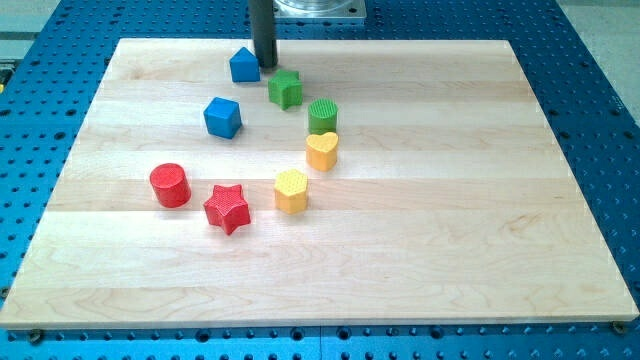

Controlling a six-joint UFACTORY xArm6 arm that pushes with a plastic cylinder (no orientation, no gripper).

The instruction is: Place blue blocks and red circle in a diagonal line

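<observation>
No jaws on this rig; arm ends in a dark rod, so there's nothing to read as spread, pressed or pinching. My tip (266,65) sits at the surface near the view's top, just to the view's right of the blue house-shaped block (243,65), touching or nearly so; can't tell which.

Task blocks rel. to the tip:
- Blue house-shaped block: immediately view-left of tip, same height in the view.
- Blue cube (222,117): below and a bit view-left of tip, apart from the house block.
- Red cylinder (170,185) (the circle): well below and further view-left, far from tip.
These three run roughly along a slant from the view's top centre down toward the view's lower left.

Others:
- Green star-shaped block (285,89): just below-right of tip, near but not touching.
- Green cylinder (323,115): further view-right and down.
- Yellow heart (322,151): directly below the green cylinder, nearly touching it.
- Yellow hexagon-ish block (291,191): below-left of the heart.
- Red star (227,208): lowest block, btw. red cylinder and yellow hexagon-ish block, close to the cylinder.

All sit on the light wood surface (450,200), which rests on a blue perforated base (600,100). Metal mount of the arm (318,9) shows at the view's top edge.
</observation>
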